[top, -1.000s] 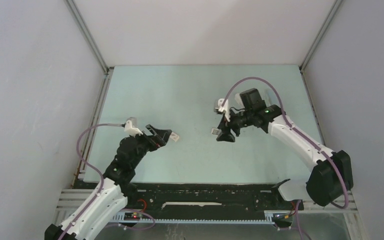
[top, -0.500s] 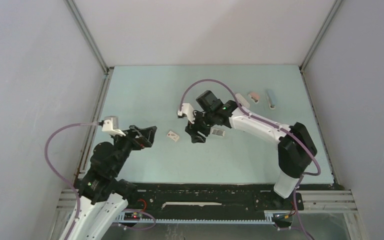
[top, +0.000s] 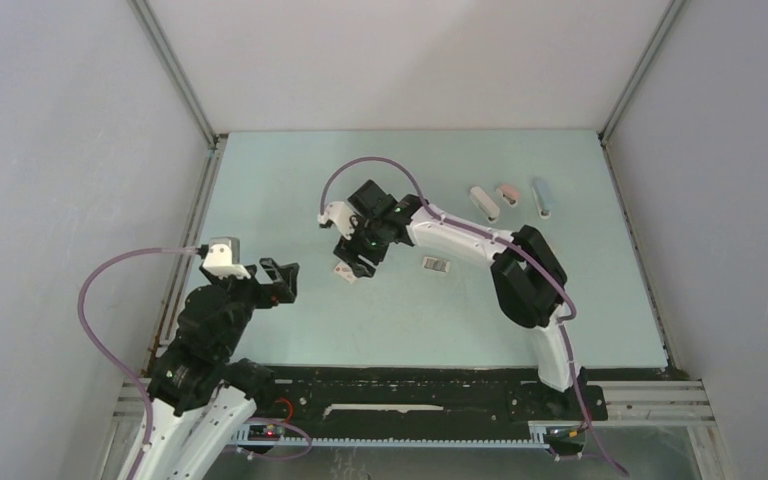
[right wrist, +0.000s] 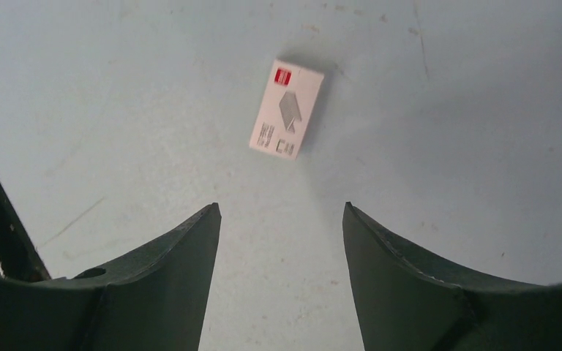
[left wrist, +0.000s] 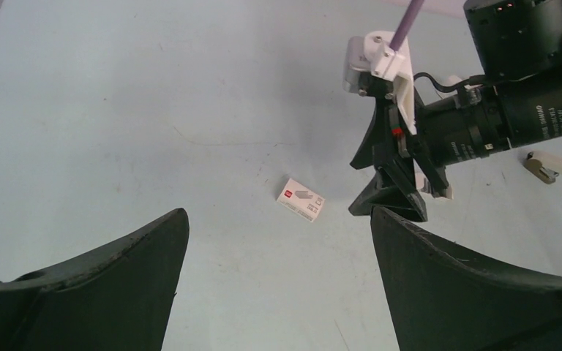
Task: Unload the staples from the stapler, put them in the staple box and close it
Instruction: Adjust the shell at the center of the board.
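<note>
I'm hovering the right gripper (right wrist: 279, 212) with fingers spread wide, the small white box (right wrist: 287, 108) lying just ahead of its tips, the left gripper (left wrist: 278, 216) gaping likewise.

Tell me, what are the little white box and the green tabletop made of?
The white box looks like matte printed cardboard: sharp edges, red label, grey print. The tabletop seems a matte painted or laminated board, pale green with fine scratches; which, I cannot tell.

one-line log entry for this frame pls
right gripper: open, close by white box, not touching | left gripper: open, empty | three mini staplers: far right, ungripped
</note>
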Motion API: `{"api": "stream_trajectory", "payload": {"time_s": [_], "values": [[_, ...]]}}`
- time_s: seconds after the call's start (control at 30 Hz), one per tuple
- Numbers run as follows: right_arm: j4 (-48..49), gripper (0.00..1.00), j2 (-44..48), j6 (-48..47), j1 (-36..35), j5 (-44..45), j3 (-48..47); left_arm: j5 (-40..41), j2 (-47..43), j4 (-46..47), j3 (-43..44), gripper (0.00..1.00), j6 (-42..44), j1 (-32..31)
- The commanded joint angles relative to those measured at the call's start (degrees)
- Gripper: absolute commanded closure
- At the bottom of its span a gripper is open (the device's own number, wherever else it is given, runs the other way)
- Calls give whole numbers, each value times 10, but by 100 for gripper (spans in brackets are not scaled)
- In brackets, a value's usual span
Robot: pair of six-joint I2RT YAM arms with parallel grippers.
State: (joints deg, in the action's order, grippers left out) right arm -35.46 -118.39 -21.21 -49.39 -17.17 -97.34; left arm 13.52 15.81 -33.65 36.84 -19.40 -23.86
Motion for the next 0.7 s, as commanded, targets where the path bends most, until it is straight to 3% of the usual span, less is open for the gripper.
{"api": "stream_trajectory", "payload": {"time_s": [0.0,0.23,0.67], "values": [[-13,28,-37,25,-11,29,-75,23,-20,-3,19,0,23,4],[-61,24,-114,55,-16,-9,-173,50,-52,-4,17,0,23,6],[-63,24,-176,69,-44,74,-203,56,-85,1,12,0,23,9]]}}
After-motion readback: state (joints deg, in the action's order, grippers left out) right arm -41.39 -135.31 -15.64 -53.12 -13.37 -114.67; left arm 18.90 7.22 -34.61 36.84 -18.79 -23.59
